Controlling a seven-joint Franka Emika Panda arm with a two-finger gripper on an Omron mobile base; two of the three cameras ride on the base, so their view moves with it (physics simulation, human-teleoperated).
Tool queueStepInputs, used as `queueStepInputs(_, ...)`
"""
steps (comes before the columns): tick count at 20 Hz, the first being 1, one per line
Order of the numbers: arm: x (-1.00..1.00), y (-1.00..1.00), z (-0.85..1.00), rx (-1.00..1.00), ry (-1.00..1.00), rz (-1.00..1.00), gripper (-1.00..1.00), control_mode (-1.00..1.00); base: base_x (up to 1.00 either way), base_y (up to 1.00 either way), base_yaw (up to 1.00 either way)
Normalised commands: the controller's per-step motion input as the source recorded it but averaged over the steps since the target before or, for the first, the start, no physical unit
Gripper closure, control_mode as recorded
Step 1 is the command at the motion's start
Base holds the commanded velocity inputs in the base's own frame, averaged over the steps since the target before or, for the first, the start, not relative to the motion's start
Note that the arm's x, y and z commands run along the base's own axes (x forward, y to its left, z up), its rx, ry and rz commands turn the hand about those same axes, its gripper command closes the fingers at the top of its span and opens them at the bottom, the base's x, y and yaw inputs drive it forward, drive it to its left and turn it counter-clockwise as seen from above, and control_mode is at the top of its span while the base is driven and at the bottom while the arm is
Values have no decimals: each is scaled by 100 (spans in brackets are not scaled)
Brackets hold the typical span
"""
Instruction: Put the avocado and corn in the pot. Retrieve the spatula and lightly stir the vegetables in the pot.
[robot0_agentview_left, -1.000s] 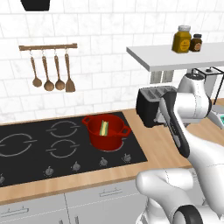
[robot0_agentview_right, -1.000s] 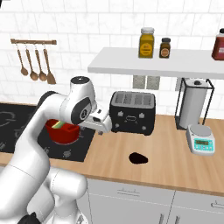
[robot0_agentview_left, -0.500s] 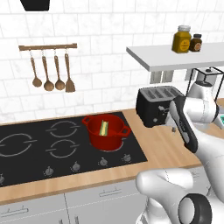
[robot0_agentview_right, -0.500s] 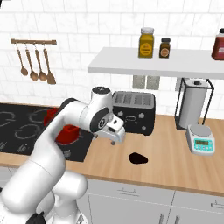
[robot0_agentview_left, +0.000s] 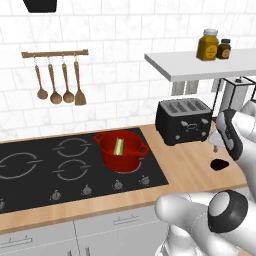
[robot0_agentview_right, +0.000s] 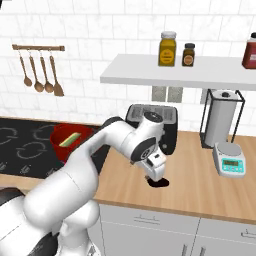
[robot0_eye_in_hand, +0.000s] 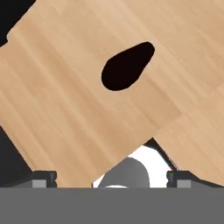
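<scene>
Hand view shows the avocado (robot0_eye_in_hand: 127, 67) lying alone on the wooden counter (robot0_eye_in_hand: 65, 109), straight ahead of the spread, empty gripper (robot0_eye_in_hand: 111, 178), its long axis running diagonally. The corn (robot0_agentview_left: 119, 145) is already in the pot (robot0_agentview_left: 121, 151) far left.

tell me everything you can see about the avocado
The avocado is a small, near-black, teardrop-shaped fruit, one end rounded and the other tapering. It looks smooth and shows no pale flesh from these angles. It lies flat on the wooden counter, in front of the toaster and well to the right of the pot. Nothing grips it: the open gripper hangs just above, fingers apart. Only the counter touches it.
</scene>
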Motion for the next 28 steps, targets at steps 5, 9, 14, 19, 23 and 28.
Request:
queueStepInputs(5,11,-14,-13,11,15,-69,-100,-100,0,0,0)
queueStepInputs(9,22,0,-14,0,18,-36,-100,-100,0,0,0)
queueStepInputs(14,23,-3,-14,0,9,-11,-100,-100,0,0,0)
queueStepInputs(19,21,-13,-41,-4,4,-4,-100,-100,0,0,0)
queueStepInputs(23,24,-17,-37,-2,4,-5,-100,-100,0,0,0)
queueStepInputs(28,23,-17,-28,0,2,-5,-100,-100,0,0,0)
